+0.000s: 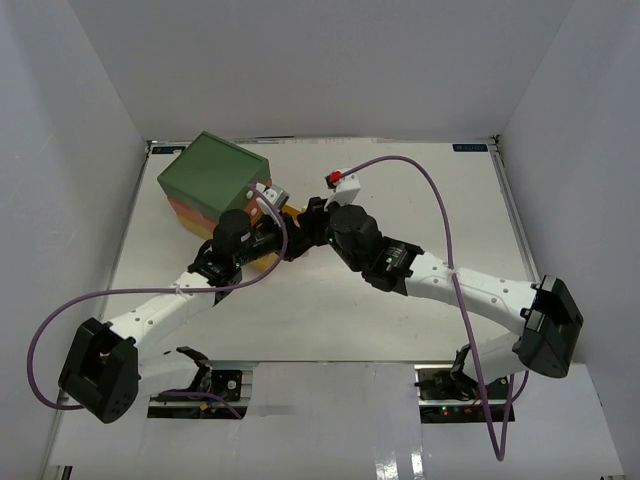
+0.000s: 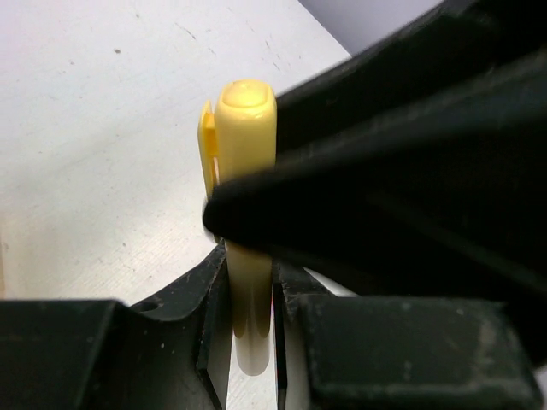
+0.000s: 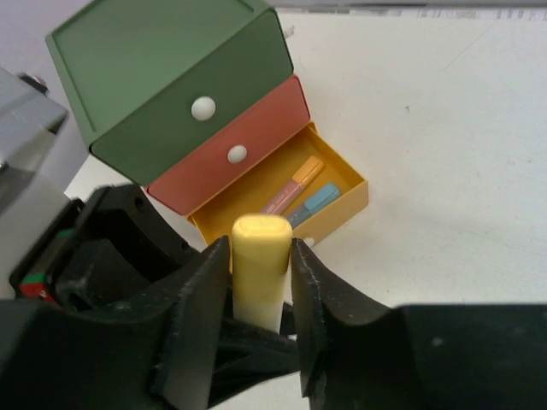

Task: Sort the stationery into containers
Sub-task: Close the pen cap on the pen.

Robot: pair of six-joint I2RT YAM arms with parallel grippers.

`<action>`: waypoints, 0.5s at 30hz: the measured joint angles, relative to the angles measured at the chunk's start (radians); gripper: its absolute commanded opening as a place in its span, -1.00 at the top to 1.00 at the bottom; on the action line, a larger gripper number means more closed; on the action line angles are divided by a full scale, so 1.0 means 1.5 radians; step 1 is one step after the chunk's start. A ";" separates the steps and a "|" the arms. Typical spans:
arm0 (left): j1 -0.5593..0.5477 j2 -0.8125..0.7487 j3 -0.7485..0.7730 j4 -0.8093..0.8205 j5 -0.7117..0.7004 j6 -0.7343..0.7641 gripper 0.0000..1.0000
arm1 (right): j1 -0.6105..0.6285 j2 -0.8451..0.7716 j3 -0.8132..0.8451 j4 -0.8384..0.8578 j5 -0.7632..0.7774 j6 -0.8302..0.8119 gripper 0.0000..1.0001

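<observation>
Far and left on the table, the chest was noted with its yellow bottom drawer standing open and two pens laid inside. Just near of it, the yellow marker was pinched by the left gripper and being released by the right gripper. Its long axis ran across the fingers. The drawer was judged to lie just beyond the marker, closer to the left arm.

Illumination is bright, diffuse and overhead. Soft shadows fall on the table just in front of the chest. Glare streaks the table edge farthest from the chest. Wrist views blur at close range.
</observation>
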State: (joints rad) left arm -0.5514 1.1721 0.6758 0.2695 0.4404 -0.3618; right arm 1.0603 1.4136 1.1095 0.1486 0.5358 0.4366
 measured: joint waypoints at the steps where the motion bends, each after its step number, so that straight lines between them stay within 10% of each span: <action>1: 0.000 -0.001 0.000 0.004 -0.004 -0.004 1.00 | 0.000 0.001 0.005 -0.011 -0.004 -0.001 0.00; 15: -0.009 -0.007 -0.001 0.014 -0.009 -0.022 1.00 | -0.038 0.023 0.096 -0.053 -0.019 -0.042 -0.55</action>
State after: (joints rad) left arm -0.5652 1.1614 0.6750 0.2909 0.4274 -0.3943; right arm 1.0031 1.4483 1.2533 0.0685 0.5068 0.3729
